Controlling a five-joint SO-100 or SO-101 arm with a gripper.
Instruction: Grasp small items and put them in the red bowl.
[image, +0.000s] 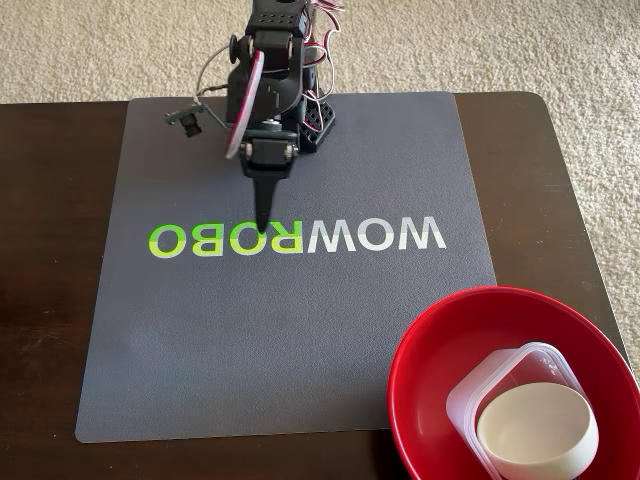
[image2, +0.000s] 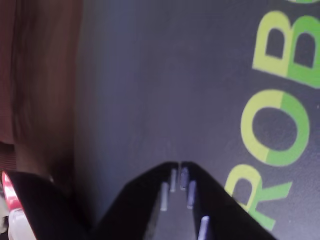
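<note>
Two items: clear square tub (image: 478, 385) and small white bowl (image: 537, 424), nested inside the red bowl (image: 430, 340)
Red bowl: lower right corner in the fixed view, overlapping the grey mat (image: 300, 340)
White bowl: upright, mouth up
Gripper (image: 263, 226): fingers closed, empty, tip pointing down onto the mat lettering
Long axis: not discernible, items round or square

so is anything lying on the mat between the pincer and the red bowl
No. In the fixed view the grey mat is bare between the pincer and the red bowl, apart from its printed lettering.
</note>
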